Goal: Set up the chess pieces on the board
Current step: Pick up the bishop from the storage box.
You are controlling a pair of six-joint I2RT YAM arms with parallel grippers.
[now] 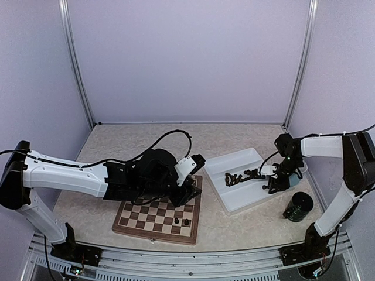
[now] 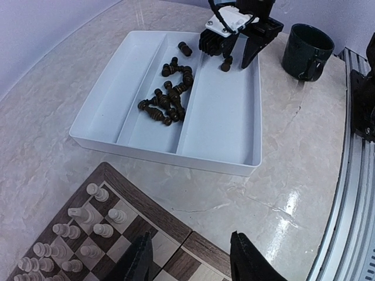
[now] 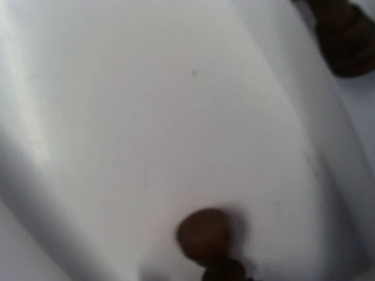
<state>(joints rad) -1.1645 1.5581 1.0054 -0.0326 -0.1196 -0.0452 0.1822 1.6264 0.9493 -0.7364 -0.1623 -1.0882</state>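
The board [image 1: 133,226] lies at the near left, under my left arm. Several cream chess pieces [image 2: 75,231] stand at its corner, and two dark ones [image 1: 181,222] stand on its near right squares. My left gripper [image 2: 190,237] hovers open over the board's rim [image 2: 155,202], with nothing between its fingers. More dark pieces [image 2: 167,96] lie heaped in the middle compartment of the white tray [image 2: 164,157]. My right gripper [image 2: 232,58] is down in the tray's near compartment, jaws apart around a single dark piece [image 2: 225,63]. The right wrist view is blurred and shows that piece [image 3: 205,234] close up on the tray floor.
A dark green mug [image 2: 307,44] stands just right of the tray, close to my right arm. The metal frame rail [image 1: 187,257] runs along the near edge. Pale walls close off the table at the back and sides.
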